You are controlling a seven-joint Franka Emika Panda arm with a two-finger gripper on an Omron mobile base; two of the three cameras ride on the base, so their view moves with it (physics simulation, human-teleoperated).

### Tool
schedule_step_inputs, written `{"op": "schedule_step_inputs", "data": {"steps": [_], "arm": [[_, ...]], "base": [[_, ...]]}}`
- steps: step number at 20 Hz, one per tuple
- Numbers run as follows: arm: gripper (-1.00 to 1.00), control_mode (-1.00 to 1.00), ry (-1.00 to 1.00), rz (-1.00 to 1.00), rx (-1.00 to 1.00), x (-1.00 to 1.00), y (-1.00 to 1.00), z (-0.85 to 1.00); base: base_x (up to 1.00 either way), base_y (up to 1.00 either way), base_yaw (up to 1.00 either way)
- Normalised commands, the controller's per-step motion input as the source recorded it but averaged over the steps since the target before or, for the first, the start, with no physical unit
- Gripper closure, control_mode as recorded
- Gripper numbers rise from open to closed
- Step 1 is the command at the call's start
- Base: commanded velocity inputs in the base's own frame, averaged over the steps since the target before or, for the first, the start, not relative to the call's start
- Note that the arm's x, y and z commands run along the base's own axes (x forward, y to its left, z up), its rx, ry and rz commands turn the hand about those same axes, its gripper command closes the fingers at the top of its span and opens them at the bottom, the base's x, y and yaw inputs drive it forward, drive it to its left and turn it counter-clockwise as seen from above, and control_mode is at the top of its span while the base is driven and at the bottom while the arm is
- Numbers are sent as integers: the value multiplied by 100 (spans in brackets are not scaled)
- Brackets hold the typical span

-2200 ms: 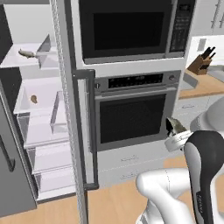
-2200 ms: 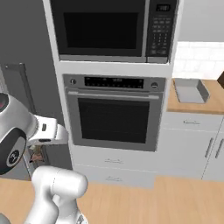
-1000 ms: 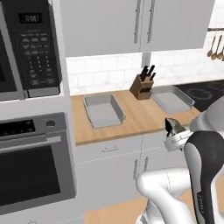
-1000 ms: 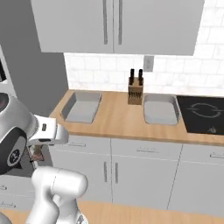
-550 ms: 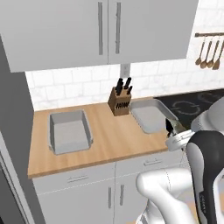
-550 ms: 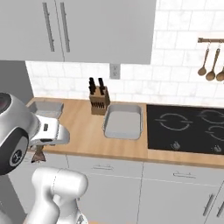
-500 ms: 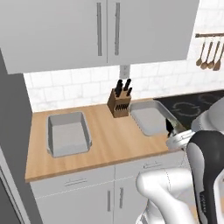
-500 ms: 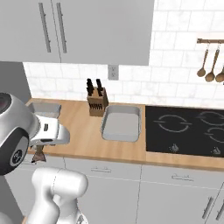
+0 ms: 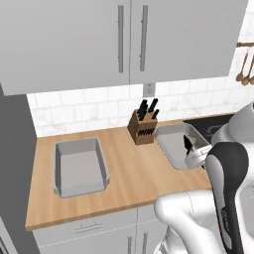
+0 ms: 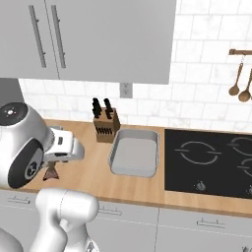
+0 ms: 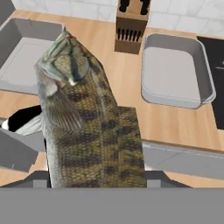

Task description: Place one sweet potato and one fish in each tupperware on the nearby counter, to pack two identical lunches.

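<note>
An olive-brown striped fish [image 11: 83, 122] stands up between the fingers of my gripper [image 9: 192, 152], which is shut on it. Its dark tail [image 10: 50, 172] hangs below the hand in the right base view. Two grey tupperware sit on the tan counter [image 9: 131, 173]. The left tupperware [image 9: 79, 166] and the right tupperware [image 9: 179, 144] both look empty. My hand hovers over the counter's front edge, close to the right tupperware [image 11: 175, 74], with the left one [image 11: 24, 54] farther off. The sweet potato is out of view.
A wooden knife block [image 9: 144, 126] stands at the tiled wall between the two containers. A black cooktop [image 10: 211, 160] lies right of the right container. Grey wall cabinets [image 9: 129, 39] hang overhead, and wooden utensils [image 10: 241, 78] hang at the far right.
The base has driven from the fridge and oven to the counter, so the whole scene shifted. The fish has stayed in my gripper throughout.
</note>
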Motion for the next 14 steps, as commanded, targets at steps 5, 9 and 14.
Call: {"op": "schedule_step_inputs", "data": {"steps": [5,9,14], "arm": [[100,-100,2,0,4,50,-56,-32],[100,-100,0,0,2,66,-48,-29],[100,-100,0,0,2,72,-33,-30]], "base": [[0,0,0],[0,0,0],[0,0,0]]}}
